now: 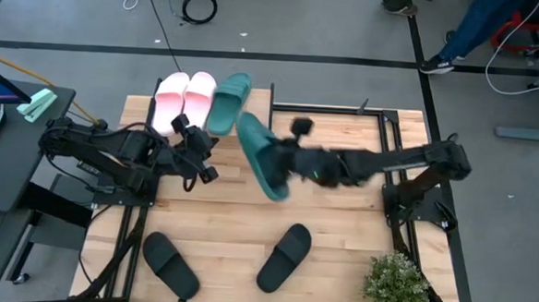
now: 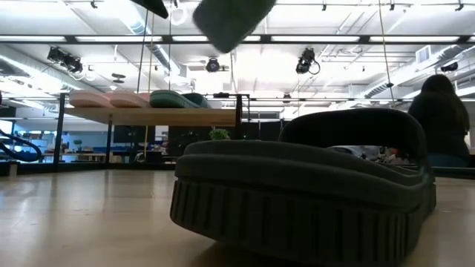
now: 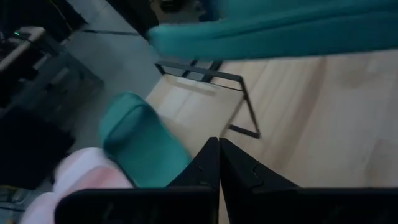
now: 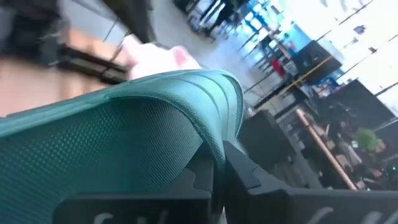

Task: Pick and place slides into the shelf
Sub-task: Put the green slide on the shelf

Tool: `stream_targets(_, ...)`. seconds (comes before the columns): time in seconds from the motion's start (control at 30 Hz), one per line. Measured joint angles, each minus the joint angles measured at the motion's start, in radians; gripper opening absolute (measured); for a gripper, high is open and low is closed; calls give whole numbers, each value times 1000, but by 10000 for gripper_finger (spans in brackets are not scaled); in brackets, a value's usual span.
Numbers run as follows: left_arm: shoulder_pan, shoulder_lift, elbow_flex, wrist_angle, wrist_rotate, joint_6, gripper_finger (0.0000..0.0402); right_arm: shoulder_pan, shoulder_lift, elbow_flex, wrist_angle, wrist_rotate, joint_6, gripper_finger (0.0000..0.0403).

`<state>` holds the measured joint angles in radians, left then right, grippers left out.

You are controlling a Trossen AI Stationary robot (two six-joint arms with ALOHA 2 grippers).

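The shelf (image 1: 259, 101) stands at the table's far edge; its plank (image 2: 148, 116) carries two pale pink slides (image 1: 183, 98) and one teal slide (image 1: 227, 101), soles down. My right gripper (image 1: 290, 164), reaching in from the table's right, is shut on the second teal slide (image 1: 262, 158), which hangs in the air right of the shelf. My left gripper (image 1: 204, 159) is shut on nothing, hovering just in front of the shelf. Two black slides (image 1: 171, 264) (image 1: 284, 256) lie sole down near the table's near edge. My right gripper pinches the teal slide's side rim (image 4: 208, 134), about halfway along its length, coming level from the table's right. The slide is lifted clear of the table and held roughly flat, its ribbed end (image 4: 214, 93) pointing toward the shelf.
A potted plant (image 1: 396, 285) sits at the table's near right corner. In the low view one black slide (image 2: 312, 193) fills the foreground. Bare wood lies between the arms and the black slides. A person (image 2: 441, 122) sits beyond the table.
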<state>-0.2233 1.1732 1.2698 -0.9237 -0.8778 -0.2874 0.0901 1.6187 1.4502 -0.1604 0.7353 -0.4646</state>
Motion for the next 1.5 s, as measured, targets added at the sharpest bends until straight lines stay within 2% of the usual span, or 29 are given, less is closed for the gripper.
stream_targets(0.17, 14, -5, 0, -1, -5, 10, 6, -193, 91, 0, 113, -115, -19, 11)
stream_targets(0.23, 14, -6, 1, -2, -19, 22, 12, -259, 126, 0, 192, -130, -41, 11)
stream_targets(0.33, 14, -5, 1, -1, -52, 73, 21, -345, 172, 0, 326, -214, -76, 11)
stream_targets(0.47, 15, -5, 1, -2, -72, 97, 20, -420, 223, 6, 386, -335, -6, 11)
stream_targets(0.73, 15, -5, 1, -3, -72, 101, 5, -475, 293, 13, 352, -349, 43, 11)
stream_targets(0.97, 15, -5, 1, -3, -72, 101, 25, -505, 297, 13, 309, -297, 49, 12)
stream_targets(1.2, 25, -4, 1, -4, -72, 102, 13, -508, 274, 13, 325, -386, 19, 26)
stream_targets(1.33, 91, -4, 1, -3, -73, 166, 19, -508, 279, 13, 305, -387, 19, 27)
stream_targets(1.5, 247, -4, 1, 46, -153, 279, 59, -508, 281, 13, 291, -387, 19, 16)
